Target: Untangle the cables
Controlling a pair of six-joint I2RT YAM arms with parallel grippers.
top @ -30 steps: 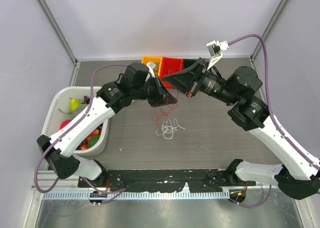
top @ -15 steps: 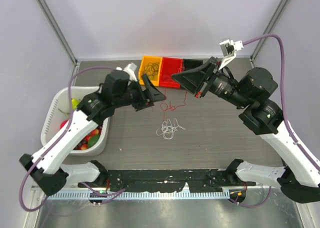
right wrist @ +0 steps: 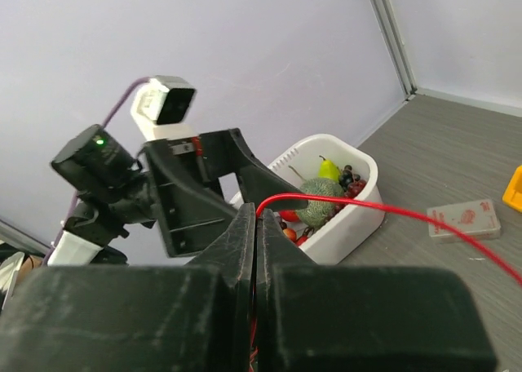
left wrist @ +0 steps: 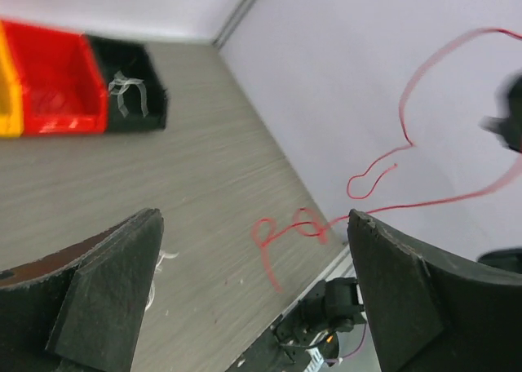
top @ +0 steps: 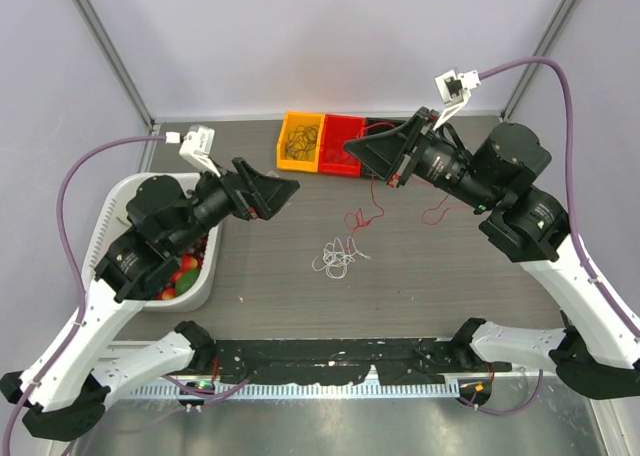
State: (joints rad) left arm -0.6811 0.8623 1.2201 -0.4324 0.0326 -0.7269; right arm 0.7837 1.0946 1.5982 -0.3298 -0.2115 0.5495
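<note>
Red cable (left wrist: pixel 263 250) is clamped in your right fingers (right wrist: pixel 241 235), trailing down toward the tabletop (top: pixel 450 276). Your left fingers (left wrist: pixel 106 298) stand wide apart, holding nothing. White cable (top: pixel 338 258) lies nearby.

bins (top: pixel 338 148): table (top: pixel 450 276) rear; basket (top: pixel 106 214): left; cable bundle (top: pixel 338 258): centre, seemingly on table

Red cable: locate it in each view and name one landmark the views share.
Top external: the red cable hangs below the right end effector, at picture centre.
Left wrist: it crosses the right half, from upper right down to lower centre.
Right wrist: it arcs rightward from the shut end effector at centre.
Landmark: yellow bin, top centre there; left edge; right edge.
</note>
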